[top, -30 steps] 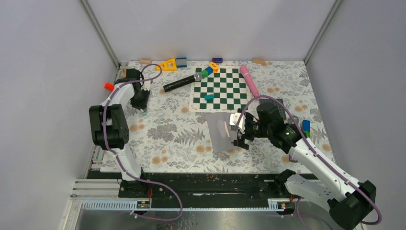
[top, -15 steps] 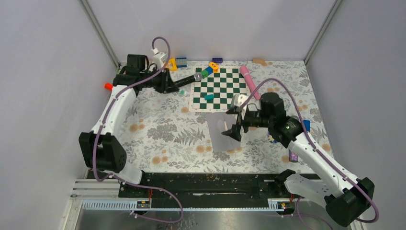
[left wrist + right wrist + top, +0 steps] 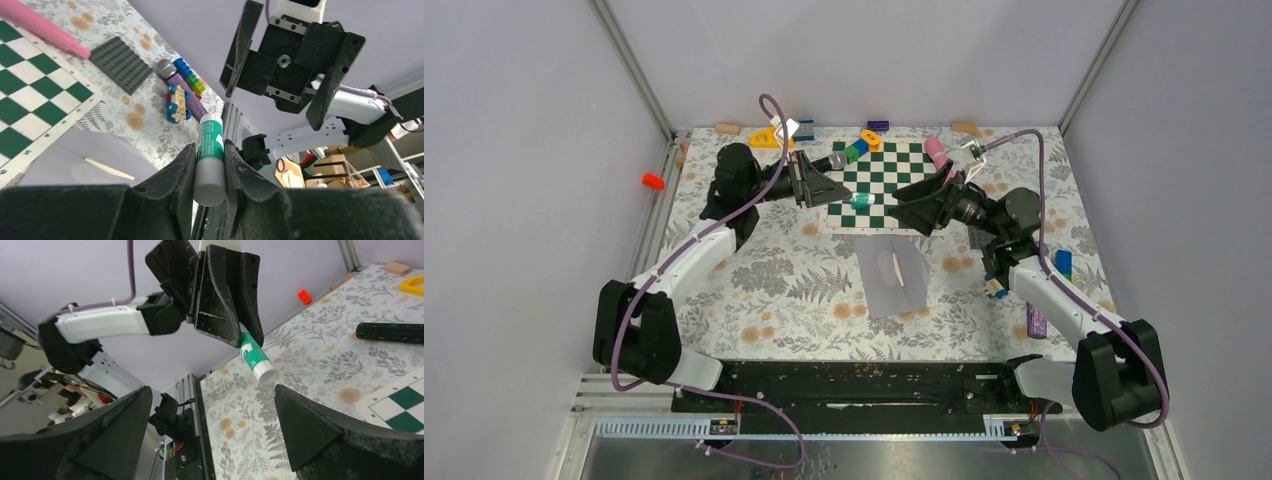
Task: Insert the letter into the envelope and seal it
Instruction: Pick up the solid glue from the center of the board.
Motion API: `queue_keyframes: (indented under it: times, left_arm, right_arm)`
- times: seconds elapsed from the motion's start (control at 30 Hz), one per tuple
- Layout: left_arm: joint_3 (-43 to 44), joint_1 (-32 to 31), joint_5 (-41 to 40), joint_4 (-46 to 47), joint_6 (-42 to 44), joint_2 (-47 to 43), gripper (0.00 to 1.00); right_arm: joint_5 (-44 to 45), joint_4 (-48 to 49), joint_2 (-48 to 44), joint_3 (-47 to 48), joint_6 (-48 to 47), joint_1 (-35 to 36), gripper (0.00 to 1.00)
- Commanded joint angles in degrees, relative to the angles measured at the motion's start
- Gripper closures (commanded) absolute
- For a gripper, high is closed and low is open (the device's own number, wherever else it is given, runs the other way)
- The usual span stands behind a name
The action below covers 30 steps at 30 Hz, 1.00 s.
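The light grey envelope (image 3: 892,278) lies flat on the flowered table just in front of the chessboard; it also shows in the left wrist view (image 3: 60,160). I cannot make out the letter as a separate sheet. My left gripper (image 3: 829,190) hangs above the board's left edge, shut on a green and white glue stick (image 3: 211,150). My right gripper (image 3: 904,203) faces it from the right, open and empty. The glue stick's white end (image 3: 257,359) points into the gap of the right gripper (image 3: 212,390), a short way off. The left gripper (image 3: 210,146) looks straight at the right gripper (image 3: 270,107).
A green chessboard mat (image 3: 882,185) carries a teal block (image 3: 861,201). A pink tube (image 3: 941,160), a black cylinder (image 3: 390,332), a dark studded plate (image 3: 120,64) and coloured bricks (image 3: 180,97) lie around it. An orange piece (image 3: 653,181) sits at the left edge.
My left arm swung from the far left to the middle, carrying the glue stick. My right gripper rose off the envelope and turned to face the left gripper.
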Motion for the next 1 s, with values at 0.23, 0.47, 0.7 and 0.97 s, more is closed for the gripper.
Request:
queue_keyframes:
  times: [0.23,0.47,0.7,0.97]
  left_arm:
    - [-3.98,-4.57,-2.49,16.43,-7.30,-4.49,0.89]
    - [-4.37,-5.46,-3.15,16.71,-6.96,-3.90,0.89]
    - [-4.83,-6.18,-3.50,15.52,-5.63,-3.24,0.88]
    - [-4.84,-7.29,-3.95,15.10,-5.03,-2.51,0.87]
  right_arm:
    - [0.34,12.60,2.21,-3.06,7.86,1.55,0.08]
    - [-0.19,11.37,3.70,-2.79,6.35,3.57,0.13]
    - [-0.07,12.87,4.29,-2.19,8.50,3.93,0.22]
    - [0.49,12.66,5.17,-2.01,8.89,4.21,0.28]
